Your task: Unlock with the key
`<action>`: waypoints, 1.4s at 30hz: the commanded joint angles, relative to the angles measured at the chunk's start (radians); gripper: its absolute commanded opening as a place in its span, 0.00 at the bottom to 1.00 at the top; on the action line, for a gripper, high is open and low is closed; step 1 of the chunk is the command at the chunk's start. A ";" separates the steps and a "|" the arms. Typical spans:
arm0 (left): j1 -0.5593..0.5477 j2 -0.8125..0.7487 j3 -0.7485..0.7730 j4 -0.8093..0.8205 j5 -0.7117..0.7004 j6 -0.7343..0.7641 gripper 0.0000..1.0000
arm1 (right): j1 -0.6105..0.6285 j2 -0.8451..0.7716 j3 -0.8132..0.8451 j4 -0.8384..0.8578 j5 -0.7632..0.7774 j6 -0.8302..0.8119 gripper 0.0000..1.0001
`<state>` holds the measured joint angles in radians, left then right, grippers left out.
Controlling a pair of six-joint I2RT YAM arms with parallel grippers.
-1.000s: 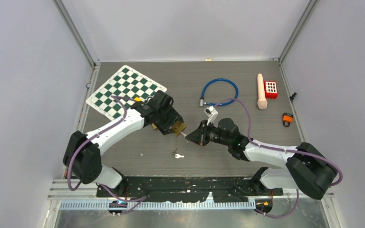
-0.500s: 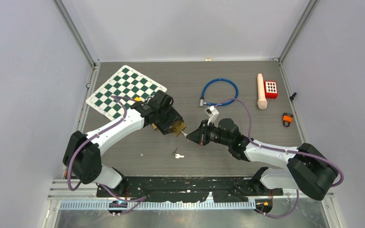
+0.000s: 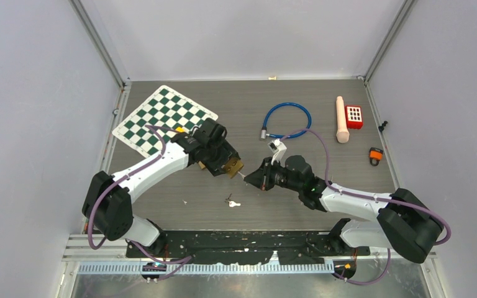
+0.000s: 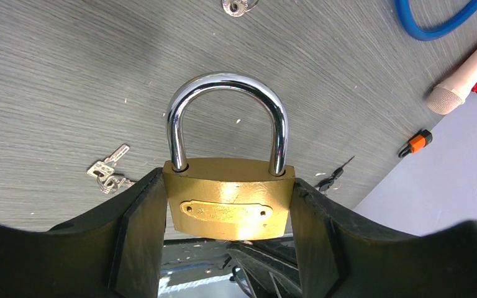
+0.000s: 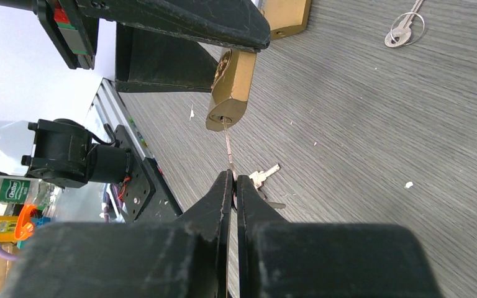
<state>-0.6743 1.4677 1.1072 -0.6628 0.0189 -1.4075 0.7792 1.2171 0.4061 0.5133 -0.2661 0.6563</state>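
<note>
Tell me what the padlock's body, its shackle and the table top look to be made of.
Padlock body: probably brass, golden yellow with a dull satin sheen and a small riveted plate. Shackle: likely chromed or polished steel, mirror-bright with sharp highlights. Table top: a matte grey wood-grain surface, perhaps laminate; fine streaks run across it.

Left gripper (image 4: 228, 214) clamped on padlock (image 4: 228, 202): black fingers (image 4: 140, 233) press both sides of the brass body. Chrome shackle (image 4: 225, 93) seated in both holes, arch pointing up-frame. Oval plate on the body face, lettering unreadable. Grey wood-grain table (image 4: 56, 81) behind. Keys (image 4: 107, 174) on a ring lie left of the body, apart from it. Second ring (image 4: 238, 5) cut by the top edge. Blue cable (image 4: 438, 22) top right. Beige cylinder (image 4: 466, 77) at right edge; orange-black clip (image 4: 414, 141) below it.
</note>
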 commanded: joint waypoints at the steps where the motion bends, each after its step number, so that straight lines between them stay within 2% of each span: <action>1: -0.006 -0.058 0.009 0.057 0.015 -0.019 0.00 | 0.014 -0.012 0.044 0.015 0.038 -0.023 0.05; 12: -0.019 -0.054 0.012 0.059 0.008 -0.022 0.00 | 0.029 -0.018 0.056 0.001 0.073 -0.029 0.05; 18: -0.049 -0.063 0.023 0.042 -0.063 -0.021 0.00 | 0.036 -0.030 0.064 -0.030 0.122 -0.018 0.05; 25: -0.105 -0.052 0.033 0.019 -0.109 -0.058 0.00 | 0.050 -0.061 0.035 0.008 0.191 -0.007 0.05; 34: -0.148 -0.083 -0.037 0.095 -0.092 -0.214 0.00 | 0.092 -0.050 -0.041 0.192 0.261 -0.026 0.05; 37: -0.148 -0.094 -0.040 0.102 -0.092 -0.212 0.00 | 0.098 -0.045 -0.076 0.276 0.261 -0.043 0.05; 42: -0.148 -0.110 -0.050 0.098 -0.086 -0.213 0.00 | 0.098 -0.045 -0.096 0.319 0.291 -0.062 0.05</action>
<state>-0.7933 1.4273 1.0500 -0.6422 -0.1574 -1.5799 0.8780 1.1824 0.3061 0.6315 -0.0727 0.6289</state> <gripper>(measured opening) 0.618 0.078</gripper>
